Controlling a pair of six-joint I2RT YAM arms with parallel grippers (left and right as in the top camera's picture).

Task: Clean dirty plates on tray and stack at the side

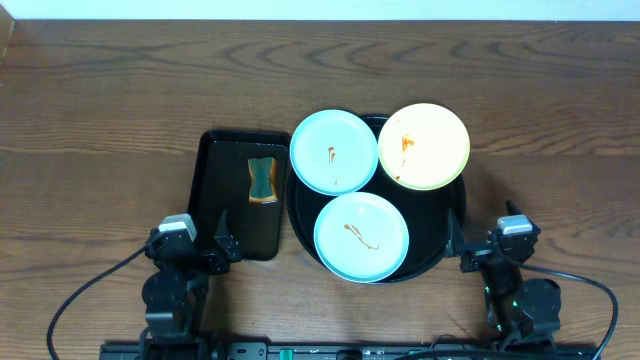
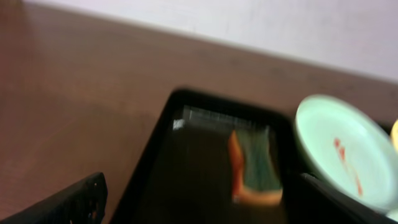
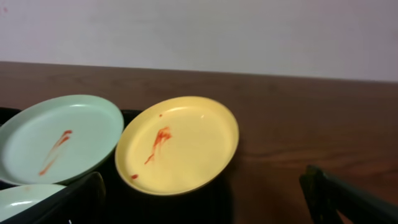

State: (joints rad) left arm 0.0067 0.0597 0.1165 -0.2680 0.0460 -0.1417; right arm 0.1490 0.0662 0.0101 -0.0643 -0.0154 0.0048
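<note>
Three plates lie on the round black tray: a pale blue plate at the back left, a pale yellow plate at the back right, and a second pale blue plate in front. All three carry orange-brown smears. In the right wrist view the yellow plate and the back blue plate show ahead. My left gripper is open and empty at the near end of the rectangular tray. My right gripper is open and empty at the round tray's near right rim.
A smaller black rectangular tray lies left of the round tray and holds a green and orange sponge, which also shows in the left wrist view. Bare wooden table lies around both trays.
</note>
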